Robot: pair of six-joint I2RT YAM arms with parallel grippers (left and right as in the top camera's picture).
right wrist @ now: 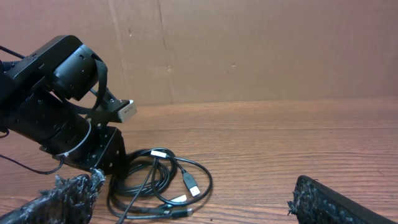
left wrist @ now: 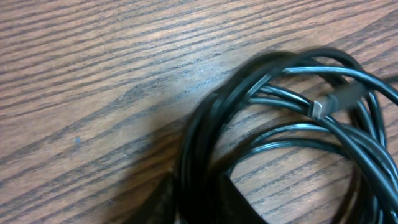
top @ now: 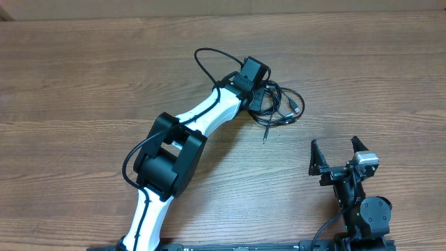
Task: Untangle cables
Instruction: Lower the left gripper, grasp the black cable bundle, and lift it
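Note:
The cables (top: pixel 284 106) lie in a tangled black coil on the wooden table, right of centre. One thin end (top: pixel 267 134) sticks out toward the front. My left gripper (top: pixel 258 96) is down on the coil's left side. In the left wrist view the coil (left wrist: pixel 280 134) fills the right half, with a silver-tipped plug (left wrist: pixel 318 109), and several strands run between my left fingers (left wrist: pixel 202 208), which are closing on them. My right gripper (top: pixel 338 155) is open and empty near the front right. Its view shows the coil (right wrist: pixel 158 183) ahead and the left gripper (right wrist: pixel 93 152) on it.
A thicker black cable (top: pixel 203 59) loops off the left arm's wrist, behind the coil. A cardboard wall (right wrist: pixel 249 50) stands along the table's far edge. Bare wood table (top: pixel 83 77) lies all around.

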